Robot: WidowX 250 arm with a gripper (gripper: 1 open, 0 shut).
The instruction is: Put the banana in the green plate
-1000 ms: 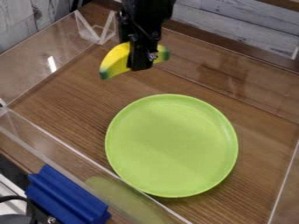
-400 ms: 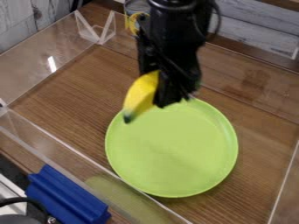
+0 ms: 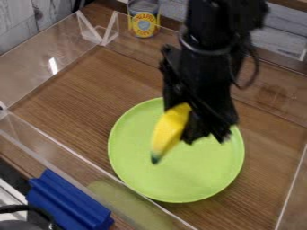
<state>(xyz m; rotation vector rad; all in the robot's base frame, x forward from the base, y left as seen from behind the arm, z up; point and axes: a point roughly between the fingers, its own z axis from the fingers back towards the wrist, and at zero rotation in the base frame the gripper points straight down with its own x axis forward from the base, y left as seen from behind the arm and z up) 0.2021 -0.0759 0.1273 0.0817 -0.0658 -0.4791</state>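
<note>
Robot arm, one: black, entering the view from the upper right and covering part of the wooden tray floor behind the plate. Its gripper is pointed downward, fingers clamped on the banana.

Banana, one: yellow toy, held in the gripper above the left-centre part of the green plate, one darker tip pointing down toward the viewer. Most of its length shows below the fingers; the upper end is hidden by them.

Green plate, one: round, lime-green, with a slightly raised rim, lying on the wooden surface. Its far right portion is covered from view by the arm.

Tray walls: transparent panels along the near left side and around the wooden surface.

Blue block, one: ridged, at the lower left, outside the transparent wall. A black cable curves just beside it.

Can, one: silver and yellow, upright, at the top of the view, behind the wooden surface.

Backdrop: pale grey-white wooden planks at the upper right, with more at the upper left.
</note>
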